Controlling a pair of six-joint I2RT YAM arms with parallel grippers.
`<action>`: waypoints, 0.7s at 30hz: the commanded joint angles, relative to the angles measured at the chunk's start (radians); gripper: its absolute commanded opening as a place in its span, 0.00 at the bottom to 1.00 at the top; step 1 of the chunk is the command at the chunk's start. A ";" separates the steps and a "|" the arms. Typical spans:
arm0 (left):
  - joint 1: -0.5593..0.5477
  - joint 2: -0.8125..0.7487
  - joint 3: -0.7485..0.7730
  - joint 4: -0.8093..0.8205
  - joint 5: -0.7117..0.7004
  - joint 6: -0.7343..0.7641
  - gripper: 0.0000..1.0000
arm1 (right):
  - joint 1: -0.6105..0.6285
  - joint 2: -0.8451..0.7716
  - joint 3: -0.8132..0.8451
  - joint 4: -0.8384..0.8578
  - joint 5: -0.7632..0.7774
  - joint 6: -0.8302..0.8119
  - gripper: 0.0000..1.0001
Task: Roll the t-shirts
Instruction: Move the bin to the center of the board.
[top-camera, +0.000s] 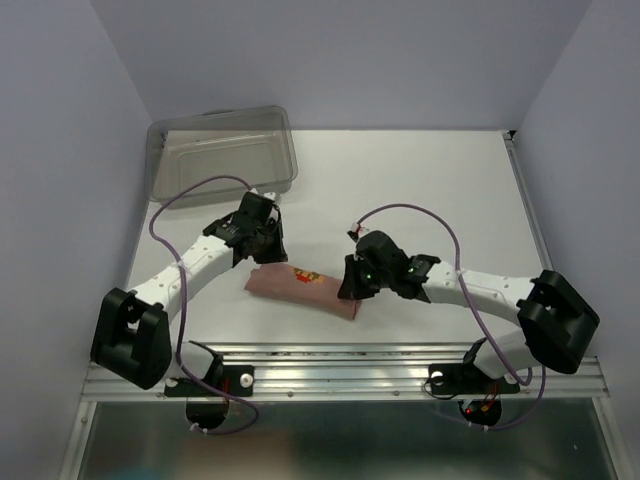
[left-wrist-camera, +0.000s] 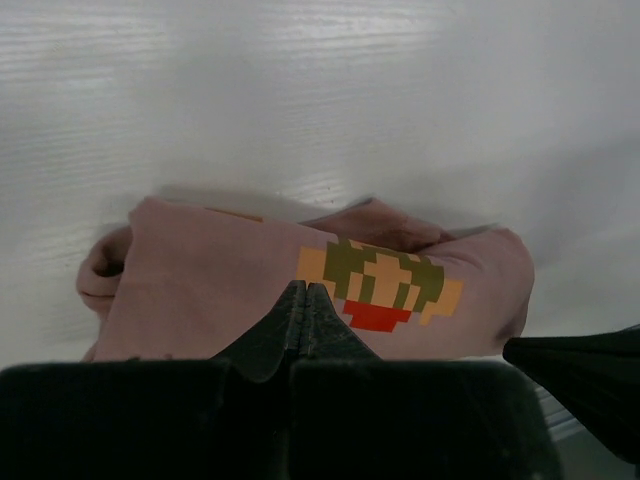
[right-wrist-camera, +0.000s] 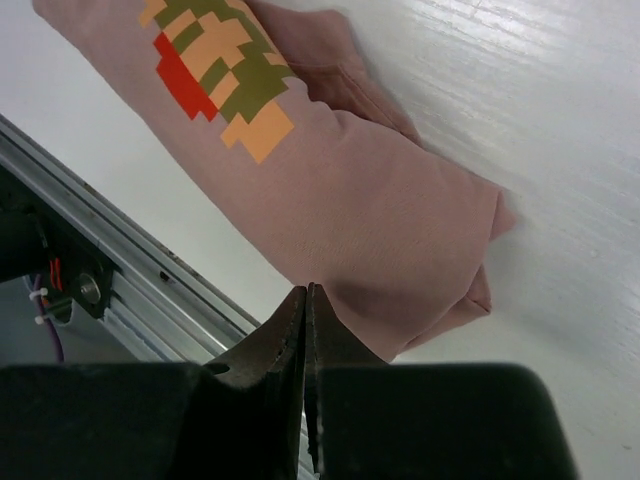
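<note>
The shirt (top-camera: 300, 288) lies rolled into a short pink bundle on the table (top-camera: 420, 180), near its front edge and between the two arms. The only marking is the print (left-wrist-camera: 380, 285) on top of the roll, a blocky pixel picture in olive, tan-orange and red. In the right wrist view the frame's top edge cuts off its upper part.

The left gripper (left-wrist-camera: 305, 292) has its jaws pressed together, tips above the roll, by its far edge. The right gripper (right-wrist-camera: 307, 295) is closed the same way, tips at the roll's edge close to its folded corner. Whether the right one nips any cloth cannot be told, as the black fingers hide the contact.

From above, only the right gripper covers one end of the roll. A dark shape at the lower right of the left wrist view is cut off by the frame. The bin (top-camera: 222, 150) sits at the far left corner of the table, well apart from the shirt. A metal rail (right-wrist-camera: 130, 275) runs along the front edge.
</note>
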 joint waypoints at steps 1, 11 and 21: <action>-0.034 0.020 -0.056 0.040 0.052 -0.024 0.00 | 0.009 0.045 -0.063 0.063 0.007 0.041 0.04; -0.052 0.104 -0.118 0.080 0.005 -0.022 0.00 | 0.009 0.056 -0.112 0.014 0.121 -0.003 0.03; -0.049 0.047 0.241 -0.075 -0.121 0.062 0.00 | 0.009 -0.048 0.086 -0.017 0.189 -0.079 0.08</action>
